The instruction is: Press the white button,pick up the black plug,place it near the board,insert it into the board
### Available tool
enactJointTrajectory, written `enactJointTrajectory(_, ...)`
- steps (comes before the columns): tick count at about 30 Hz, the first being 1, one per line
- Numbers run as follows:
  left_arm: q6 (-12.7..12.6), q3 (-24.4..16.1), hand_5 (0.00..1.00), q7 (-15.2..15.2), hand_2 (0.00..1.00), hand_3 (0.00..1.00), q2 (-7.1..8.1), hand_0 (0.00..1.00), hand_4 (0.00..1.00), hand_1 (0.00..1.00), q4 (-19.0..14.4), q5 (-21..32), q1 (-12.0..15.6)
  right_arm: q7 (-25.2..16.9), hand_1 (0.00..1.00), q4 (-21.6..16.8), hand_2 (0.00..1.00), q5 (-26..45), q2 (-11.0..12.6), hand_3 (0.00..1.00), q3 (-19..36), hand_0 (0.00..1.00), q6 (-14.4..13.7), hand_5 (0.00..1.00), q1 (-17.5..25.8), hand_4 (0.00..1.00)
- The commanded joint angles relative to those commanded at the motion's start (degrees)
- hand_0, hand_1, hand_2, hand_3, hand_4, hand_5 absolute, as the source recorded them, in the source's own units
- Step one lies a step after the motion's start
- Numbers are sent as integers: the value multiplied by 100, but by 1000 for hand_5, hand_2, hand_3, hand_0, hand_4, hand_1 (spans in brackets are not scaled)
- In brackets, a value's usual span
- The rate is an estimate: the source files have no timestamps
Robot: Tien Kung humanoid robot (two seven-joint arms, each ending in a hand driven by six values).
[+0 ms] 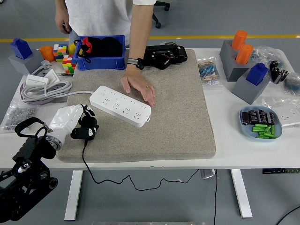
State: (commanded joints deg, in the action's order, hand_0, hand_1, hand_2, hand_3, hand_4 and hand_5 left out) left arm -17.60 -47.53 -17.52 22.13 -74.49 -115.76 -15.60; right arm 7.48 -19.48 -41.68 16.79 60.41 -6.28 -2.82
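A white power strip (121, 105) lies diagonally on the grey felt mat (178, 117). Its cable runs off to the left. My left hand (82, 120), in a white cover with dark fingertips, sits at the mat's left edge, just below the strip's left end. Its fingers are curled onto the black plug (86, 130). The plug's black cord (89, 166) trails over the table's front edge. A person's hand (139, 87) rests flat on the mat, touching the far side of the strip. My right arm is out of view.
A blue bin (101, 49) and a black device (164, 55) stand behind the mat. Coiled white cables (44, 86) and colour cubes (63, 56) lie at left. Grey blocks with orange and blue pieces (243, 65) and a plate of small parts (261, 124) sit at right.
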Motion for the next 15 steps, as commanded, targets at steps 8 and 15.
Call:
enactJointTrajectory(8,-20,8,2,13,350,435,-24,159,603,272,142,-102,13,-13,626,4,637,3,-13,599,4,708,-7,362,21,647)
enactJointTrajectory(15,-120,-6,2,154,323,397,-48,157,545,259,217,-94,40,-35,626,5,636,12,-23,600,3,707,-20,362,36,646)
